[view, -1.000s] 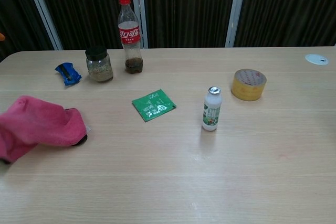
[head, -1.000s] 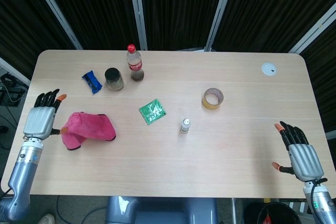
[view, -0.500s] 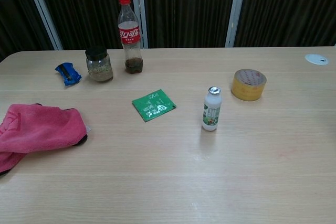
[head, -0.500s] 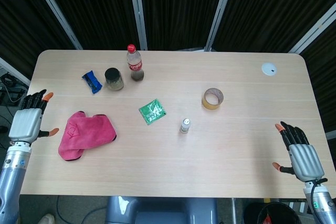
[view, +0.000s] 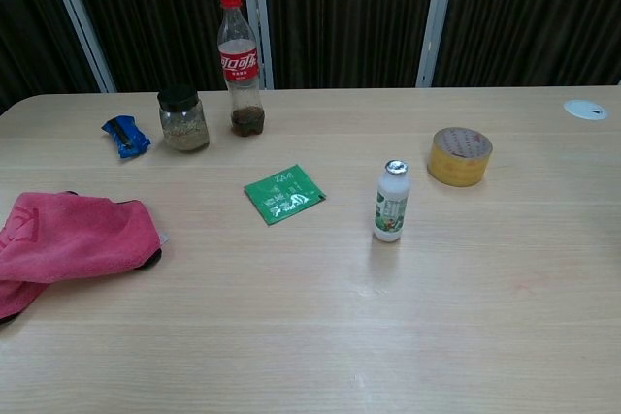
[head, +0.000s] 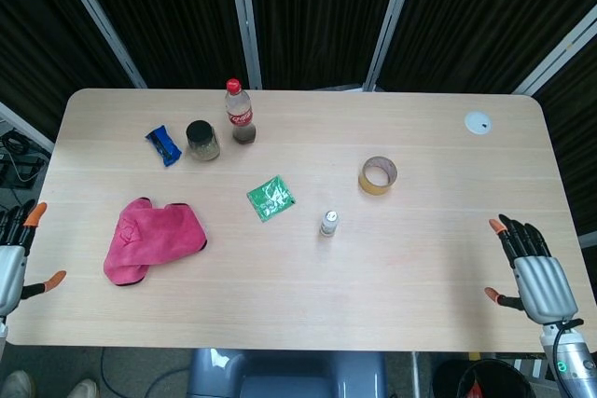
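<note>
A pink cloth [head: 149, 240] [view: 68, 242] lies crumpled flat on the left part of the wooden table [head: 420, 258]. My left hand [head: 11, 258] hangs off the table's left edge, well left of the cloth, fingers spread and holding nothing. At the front right corner my right hand [head: 532, 272] hovers with its fingers apart and empty. The chest view shows neither hand.
A cola bottle [head: 239, 112] [view: 238, 63], a dark-lidded jar [head: 201, 140] [view: 183, 119] and a blue packet [head: 163, 144] [view: 125, 135] stand at the back left. A green sachet [head: 270, 198] [view: 282, 193], a small white bottle [head: 328, 223] [view: 391, 201] and a tape roll [head: 378, 175] [view: 459, 155] lie mid-table. White disc [head: 478, 122] at back right.
My left hand let go of the pink cloth and drew back left, off the table edge. The cloth dropped and flattened. The right hand barely moved.
</note>
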Robot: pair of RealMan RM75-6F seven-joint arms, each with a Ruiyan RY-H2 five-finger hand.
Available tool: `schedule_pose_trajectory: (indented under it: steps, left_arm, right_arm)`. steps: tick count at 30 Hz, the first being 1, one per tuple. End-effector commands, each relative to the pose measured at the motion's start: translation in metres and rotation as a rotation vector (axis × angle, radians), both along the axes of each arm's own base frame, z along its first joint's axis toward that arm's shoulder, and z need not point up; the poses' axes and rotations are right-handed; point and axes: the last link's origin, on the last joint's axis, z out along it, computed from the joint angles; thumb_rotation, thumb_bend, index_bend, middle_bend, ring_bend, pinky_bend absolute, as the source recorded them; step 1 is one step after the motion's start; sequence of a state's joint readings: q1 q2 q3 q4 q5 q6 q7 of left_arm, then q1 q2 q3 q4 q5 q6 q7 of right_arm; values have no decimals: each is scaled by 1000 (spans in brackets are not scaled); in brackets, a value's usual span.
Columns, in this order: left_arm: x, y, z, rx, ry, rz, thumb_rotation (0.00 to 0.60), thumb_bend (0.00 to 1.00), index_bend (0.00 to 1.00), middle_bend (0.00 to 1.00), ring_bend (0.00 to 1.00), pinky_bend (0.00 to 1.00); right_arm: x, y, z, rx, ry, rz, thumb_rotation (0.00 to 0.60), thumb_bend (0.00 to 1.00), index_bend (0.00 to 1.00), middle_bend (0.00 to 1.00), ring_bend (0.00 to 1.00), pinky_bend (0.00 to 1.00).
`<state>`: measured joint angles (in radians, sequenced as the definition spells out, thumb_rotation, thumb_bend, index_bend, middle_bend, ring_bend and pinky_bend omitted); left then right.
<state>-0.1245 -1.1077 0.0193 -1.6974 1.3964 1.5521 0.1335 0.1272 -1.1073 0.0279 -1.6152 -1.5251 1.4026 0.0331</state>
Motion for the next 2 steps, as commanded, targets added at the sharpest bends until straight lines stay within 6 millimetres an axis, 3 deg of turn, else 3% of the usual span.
schedule_pose_trajectory:
  steps: [1, 2]
  left_arm:
    - [-5, -9, 1, 4, -11, -12, 600, 0, 0, 0, 0, 0]
    - [-5, -9, 1, 4, -11, -15, 600, 0, 0, 0, 0, 0]
  right_arm:
    - [1, 1, 1, -6, 1, 9, 600, 0, 0, 0, 0, 0]
    - [2, 1, 1, -7, 3, 12, 600, 0, 0, 0, 0, 0]
